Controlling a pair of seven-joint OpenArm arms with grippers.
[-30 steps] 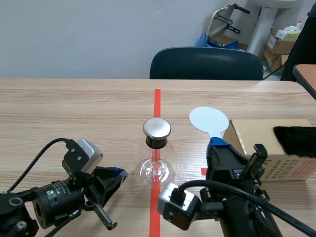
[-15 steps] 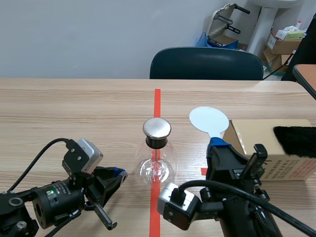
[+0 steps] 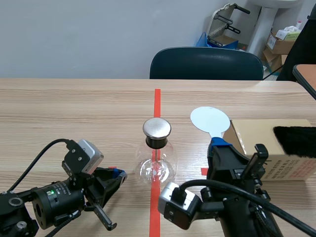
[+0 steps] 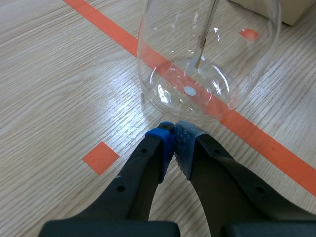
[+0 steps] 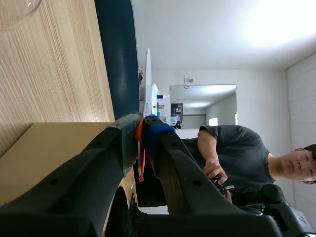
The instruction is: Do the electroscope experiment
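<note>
The glass flask (image 3: pixel 157 163) stands mid-tabletop (image 3: pixel 69 113), directly ahead of the left gripper (image 4: pixel 174 132), whose closed tips sit just beside its wall. Wide bare wood lies on the flask's left and beyond it, toward the chair (image 3: pixel 206 63) at the far edge. On the flask's right the way is narrow. The right gripper (image 3: pixel 218 144), clamped on a white disc (image 3: pixel 210 120), takes up most of the gap before the cardboard box (image 3: pixel 256 136).

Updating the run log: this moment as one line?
left jaws: shut, empty, by flask base | right jaws: shut on disc paddle | paddle: clear of flask cap
</note>
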